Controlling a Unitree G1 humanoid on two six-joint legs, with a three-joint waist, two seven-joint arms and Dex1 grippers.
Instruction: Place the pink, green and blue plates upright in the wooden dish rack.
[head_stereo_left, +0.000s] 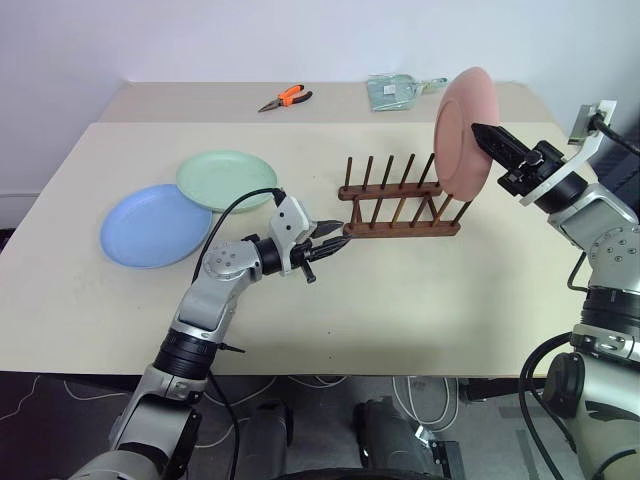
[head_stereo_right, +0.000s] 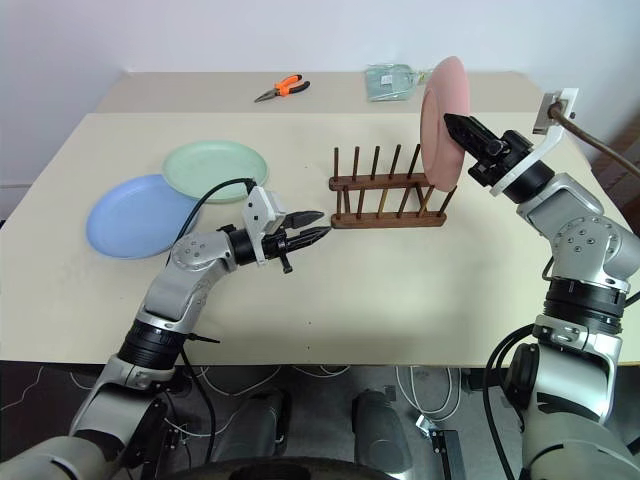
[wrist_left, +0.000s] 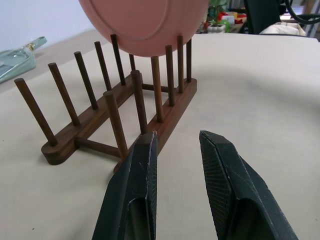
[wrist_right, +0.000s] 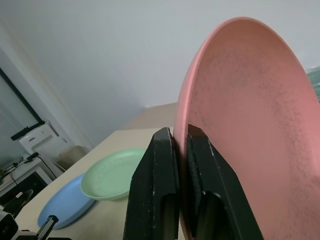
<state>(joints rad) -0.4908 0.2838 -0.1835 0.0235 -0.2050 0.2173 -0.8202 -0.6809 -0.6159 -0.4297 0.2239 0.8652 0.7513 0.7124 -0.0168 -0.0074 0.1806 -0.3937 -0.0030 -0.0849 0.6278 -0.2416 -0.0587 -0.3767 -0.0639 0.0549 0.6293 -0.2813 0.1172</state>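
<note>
The pink plate (head_stereo_left: 462, 135) is held on edge above the right end of the wooden dish rack (head_stereo_left: 400, 205), its lower rim only about level with the peg tops. My right gripper (head_stereo_left: 478, 130) is shut on its upper rim, one finger on each face, as the right wrist view shows around the pink plate (wrist_right: 240, 125). The green plate (head_stereo_left: 227, 179) lies flat on the table to the left, overlapping the blue plate (head_stereo_left: 155, 225) beside it. My left gripper (head_stereo_left: 335, 238) hovers level just off the rack's left end. It is open, with nothing between its fingers (wrist_left: 142, 165).
Orange-handled pliers (head_stereo_left: 285, 98) and a clear plastic dustpan (head_stereo_left: 400, 90) lie on the far table behind the rack. A white wall runs along the back. Bare tabletop (head_stereo_left: 400, 300) lies in front of the rack.
</note>
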